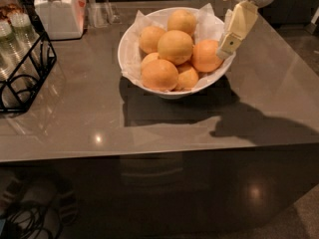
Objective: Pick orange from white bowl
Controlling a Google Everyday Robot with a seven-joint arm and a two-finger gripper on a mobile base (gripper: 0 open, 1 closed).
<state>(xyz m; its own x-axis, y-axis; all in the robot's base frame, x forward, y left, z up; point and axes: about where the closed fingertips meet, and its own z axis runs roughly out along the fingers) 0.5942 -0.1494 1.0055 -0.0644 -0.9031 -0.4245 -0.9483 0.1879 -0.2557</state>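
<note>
On the grey bench point(149, 128) stands the white bowl point(169, 92), heaped with fruit. The orange point(204, 56) lies at its right side, by the rim. The pincer point(226, 49) hangs over that rim, its tip at the orange's right edge; it is spread wide. Far left stands a jar point(57, 11).
</note>
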